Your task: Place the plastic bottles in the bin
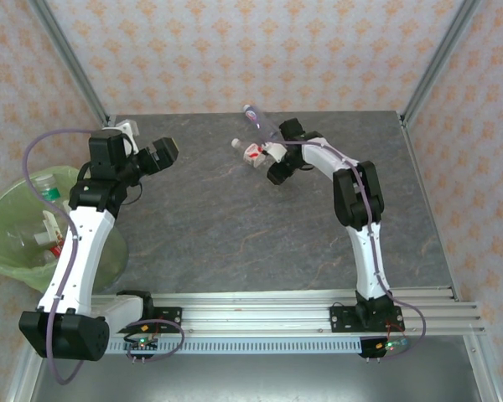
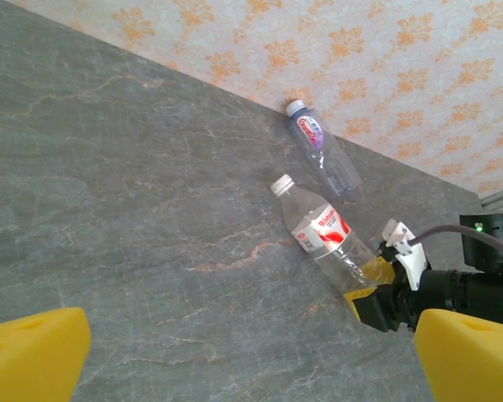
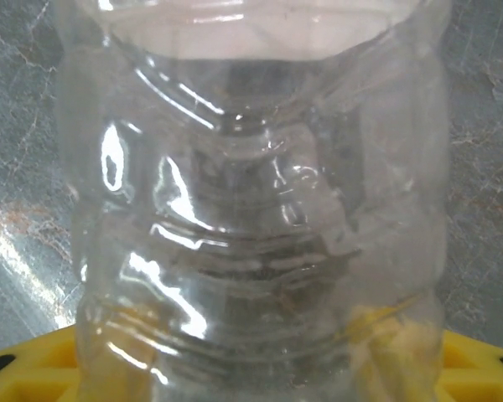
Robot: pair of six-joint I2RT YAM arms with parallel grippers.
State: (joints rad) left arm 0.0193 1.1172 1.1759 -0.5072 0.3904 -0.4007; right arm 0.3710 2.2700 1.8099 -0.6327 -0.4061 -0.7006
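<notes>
Surroundings: grey stone-patterned table top, closed in by cream wallpaper with an orange motif.

Right gripper: closing on the base end of a clear plastic bottle with a red-and-white label and a white cap. In the left wrist view its yellow fingers flanked the base on both sides. In the right wrist view the ribbed clear wall sat between the yellow fingertips.

Lift: could not tell whether the first bottle rested on the table or hung clear of it.

First bottle axis: roughly across the table, base in the jaws, cap pointing away from the right gripper towards the left arm's side.

Second bottle: clear plastic bottle with a purple label and a blue cap, lying on the table just beyond the first bottle, near the far wall and apart from it. Nothing gripped it.

Left gripper: jaws spread wide and empty, with its yellow fingertips at the lower corners of its own view. It faced across the table towards both bottles.

Bin: round bin lined with a translucent light-green bag, off the table's left edge, beside the left arm. Several bottles lay inside.

Key relation: the bin lay well apart from the right gripper, to its left and beyond the left arm. The left arm was much the nearer to the bin.

Judgement: the carry must run leftward across the table. A hand-over, cap end first, to the waiting left gripper looked plausible.
</notes>
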